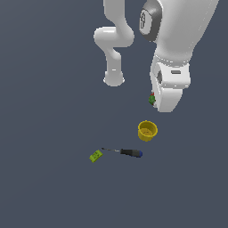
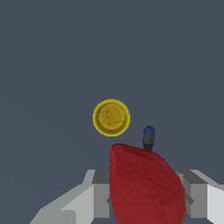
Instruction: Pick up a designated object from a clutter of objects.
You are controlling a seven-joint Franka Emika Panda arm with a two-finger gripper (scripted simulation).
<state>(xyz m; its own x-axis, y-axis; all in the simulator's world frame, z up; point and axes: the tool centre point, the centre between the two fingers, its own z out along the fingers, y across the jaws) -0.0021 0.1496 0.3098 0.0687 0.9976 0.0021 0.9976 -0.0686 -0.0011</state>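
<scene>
Red and finely dimpled, the strawberry [image 2: 146,188] is filling the near part of the wrist view, sitting between the two grey fingers [image 2: 101,199] of the end effector [image 2: 148,203], which is clenching on it from both sides. In the exterior view only a sliver of the fruit is showing, a green leafy bit with a touch of red [image 1: 152,99], peeking out at the exterior view's left edge of the white hand, whose fingertips themselves are hidden behind the housing. From that view I cannot tell whether the fruit is being held clear of the dark grey worktop [image 1: 53,187] or resting on it.

No readable writing is showing anywhere; a pale oval badge on the arm's upper link is carrying a dark mark too blurred to read.

Just beyond the fruit in the wrist view, the yellow cup [image 2: 111,117] is standing upright with its mouth open to the camera, and the blue-capped end of the screwdriver [image 2: 148,136] is poking out past the strawberry's tip. In the exterior view the cup [image 1: 147,130] is sitting near and below the hand, apart from it. The screwdriver [image 1: 125,152] is lying flat lower down, its thin shaft pointing toward the small green block [image 1: 95,156], whose edge it is nearly meeting.
</scene>
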